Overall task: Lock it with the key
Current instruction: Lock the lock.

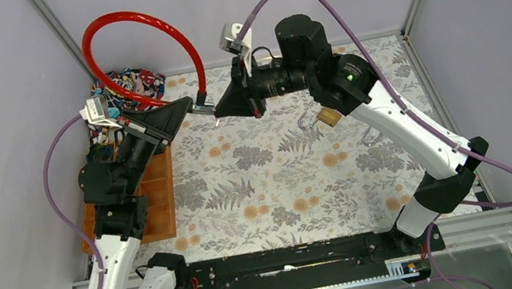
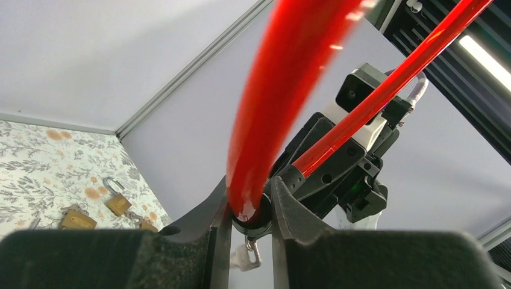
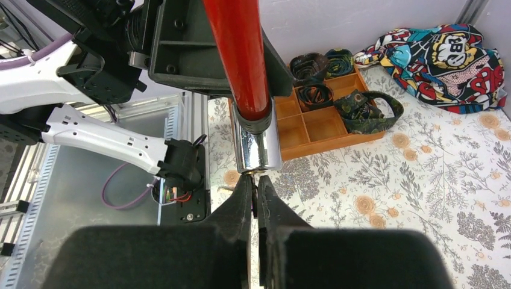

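Observation:
A red cable lock [image 1: 128,24] loops up over the table's back left. Its chrome lock cylinder [image 3: 258,147] hangs between the two grippers. My left gripper [image 1: 187,109] is shut on the black collar [image 2: 252,214] at the cable's end and holds it in the air. A small key ring [image 2: 253,253] dangles below it. My right gripper [image 1: 227,110] faces it from the right. Its fingers [image 3: 241,205] are shut on a thin dark key [image 3: 254,201], whose tip meets the cylinder's bottom face. The keyhole is hidden.
A wooden compartment tray [image 1: 154,194] with rolled ties [image 3: 361,105] lies at the left, under my left arm. A colourful cloth bag [image 1: 135,82] sits at the back left. Brass padlocks [image 1: 327,116] lie on the floral cloth under my right arm and show in the left wrist view [image 2: 117,201].

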Motion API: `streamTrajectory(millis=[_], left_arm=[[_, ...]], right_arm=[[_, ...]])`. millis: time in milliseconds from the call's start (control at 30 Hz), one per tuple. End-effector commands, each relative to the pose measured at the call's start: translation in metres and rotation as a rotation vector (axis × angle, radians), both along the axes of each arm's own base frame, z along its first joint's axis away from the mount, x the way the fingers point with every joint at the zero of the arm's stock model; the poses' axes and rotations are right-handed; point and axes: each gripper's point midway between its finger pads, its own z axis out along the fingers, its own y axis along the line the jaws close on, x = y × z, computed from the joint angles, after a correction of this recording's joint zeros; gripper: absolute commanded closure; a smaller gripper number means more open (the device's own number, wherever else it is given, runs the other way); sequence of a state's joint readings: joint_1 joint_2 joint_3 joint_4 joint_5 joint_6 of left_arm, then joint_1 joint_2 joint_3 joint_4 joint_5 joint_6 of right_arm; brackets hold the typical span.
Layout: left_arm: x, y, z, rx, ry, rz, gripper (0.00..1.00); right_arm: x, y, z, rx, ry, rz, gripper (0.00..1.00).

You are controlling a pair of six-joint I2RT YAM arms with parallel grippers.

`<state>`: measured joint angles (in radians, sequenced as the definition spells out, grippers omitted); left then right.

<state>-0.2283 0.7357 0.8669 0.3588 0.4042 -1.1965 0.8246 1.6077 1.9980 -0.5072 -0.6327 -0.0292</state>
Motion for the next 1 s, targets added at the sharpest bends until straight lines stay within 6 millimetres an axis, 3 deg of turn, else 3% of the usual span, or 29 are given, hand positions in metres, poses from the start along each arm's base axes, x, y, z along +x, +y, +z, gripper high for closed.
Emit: streamTrajectory(millis=[0, 100, 267, 367, 567, 733, 833, 967], left_arm=[[-0.022, 0.008, 0.036, -0.034, -0.164, 0.023, 1.0], [-0.024, 0.011, 0.04, -0.028, -0.181, 0.038, 1.0], [-0.023, 0.02, 0.05, -0.028, -0.228, 0.095, 1.0], [-0.02, 0.023, 0.052, -0.041, -0.228, 0.109, 1.0], [-0.014, 0.024, 0.049, -0.044, -0.204, 0.113, 1.0], [-0.016, 0.028, 0.055, -0.029, -0.23, 0.138, 1.0], [-0.016, 0.026, 0.053, -0.018, -0.235, 0.131, 1.0], [-0.014, 0.02, 0.036, 0.02, -0.214, 0.106, 1.0]], right_arm=[[-0.001, -0.009, 0.012, 0.022, -0.064, -0.013, 1.0], [0.003, -0.024, 0.0, -0.008, -0.089, -0.068, 1.0], [0.024, -0.072, -0.026, -0.037, -0.091, -0.191, 1.0], [0.02, -0.089, -0.033, -0.031, -0.115, -0.206, 1.0], [0.001, -0.095, -0.044, -0.032, -0.163, -0.134, 1.0], [0.012, -0.109, -0.063, -0.113, -0.175, -0.197, 1.0], [0.01, -0.108, -0.061, -0.096, -0.174, -0.182, 1.0], [0.006, -0.101, -0.055, -0.065, -0.17, -0.139, 1.0]])
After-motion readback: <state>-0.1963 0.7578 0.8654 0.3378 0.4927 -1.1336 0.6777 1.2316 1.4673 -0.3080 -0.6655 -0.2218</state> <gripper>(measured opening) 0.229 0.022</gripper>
